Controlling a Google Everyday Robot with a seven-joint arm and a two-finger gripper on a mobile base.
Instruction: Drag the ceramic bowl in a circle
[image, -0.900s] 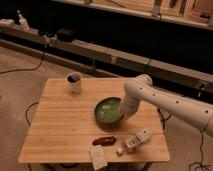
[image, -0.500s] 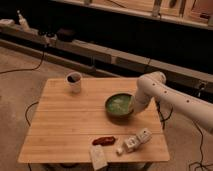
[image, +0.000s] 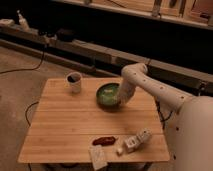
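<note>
Camera view, bowl's look: we see the ceramic bowl (image: 107, 95) as a wide, shallow round dish, glossy green inside with a dark rim and dark outside, much wider than the cup
Bowl's place: it sits upright on the wooden table (image: 65, 127), in the far half and right of centre
Gripper: the gripper (image: 122, 101) is down at the bowl's right rim, at the end of the white arm (image: 150, 85) that reaches in from the right
Grip: we cannot tell whether it is closed on the rim or only resting against it
Neighbours: the white cup (image: 74, 82) stands to the bowl's left, apart from it; a red object (image: 104, 140), a white packet (image: 98, 157) and a white block (image: 136, 141) lie near the front edge, well apart from the bowl
Change, bowl: against half a second ago we find it further left and a little further back, nearer the cup
Change, arm: its bend has swung left with the bowl
Change, rest: the cup and the front items lie as before
</note>
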